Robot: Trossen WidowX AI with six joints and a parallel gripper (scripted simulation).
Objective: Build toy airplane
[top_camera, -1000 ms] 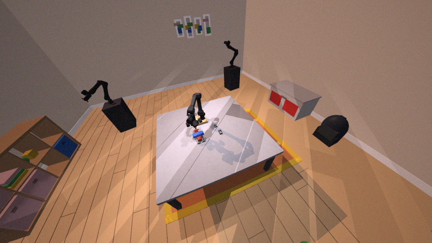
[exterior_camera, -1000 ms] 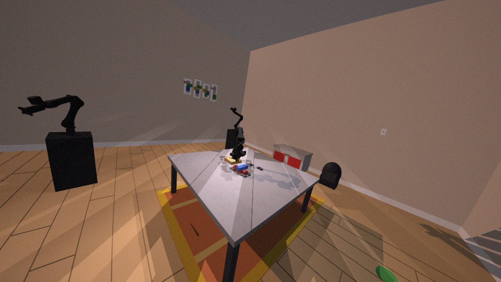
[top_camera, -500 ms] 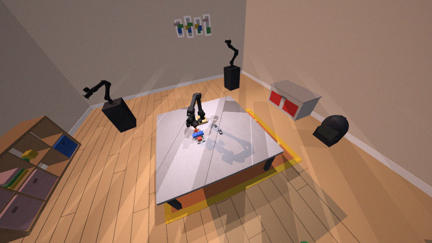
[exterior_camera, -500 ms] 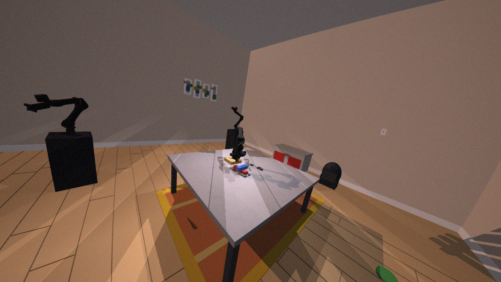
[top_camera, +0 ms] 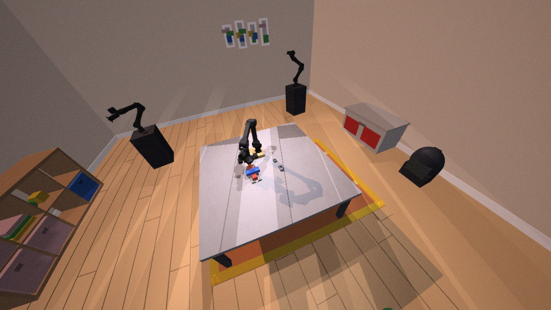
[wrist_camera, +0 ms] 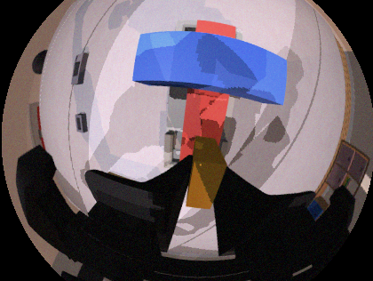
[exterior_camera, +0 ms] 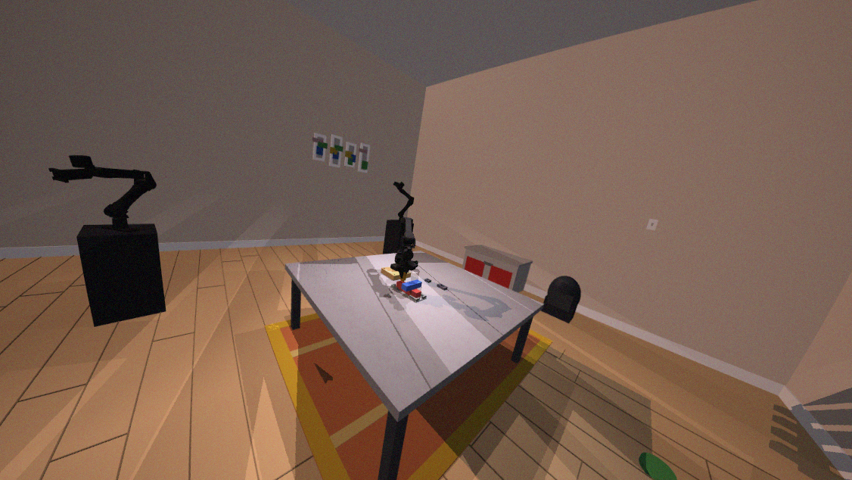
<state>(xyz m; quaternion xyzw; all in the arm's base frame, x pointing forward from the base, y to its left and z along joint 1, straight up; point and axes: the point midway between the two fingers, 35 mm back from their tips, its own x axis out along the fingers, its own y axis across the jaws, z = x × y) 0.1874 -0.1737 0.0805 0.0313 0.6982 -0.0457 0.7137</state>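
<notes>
Where the top view looks down near its centre, the blue wing [top_camera: 252, 171] [exterior_camera: 411, 285] [wrist_camera: 210, 67] lies crosswise over the red fuselage [top_camera: 254, 177] [exterior_camera: 415, 293] [wrist_camera: 206, 113], which stretches along the pale jig [top_camera: 259, 181] [exterior_camera: 424, 297] [wrist_camera: 176, 111] on the grey worktop [top_camera: 246, 215] [exterior_camera: 393, 357] [wrist_camera: 120, 102]. The fingers [top_camera: 249, 165] [exterior_camera: 402, 276] are just above the fuselage's upper end. In the exterior view, the same red and blue parts sit right below the black arm [exterior_camera: 407, 235], slightly below the middle of the frame, their seating too small to judge. In the wrist view, the wing is a broad, slightly bowed-looking blue block across the upper middle, with red showing above and below it. At the lower centre the fingers are clenched on the amber tail fin, a narrow, faceted piece [wrist_camera: 206, 173] whose upper end overlaps the fuselage in the picture; whether its tab is in the socket, I cannot tell.
</notes>
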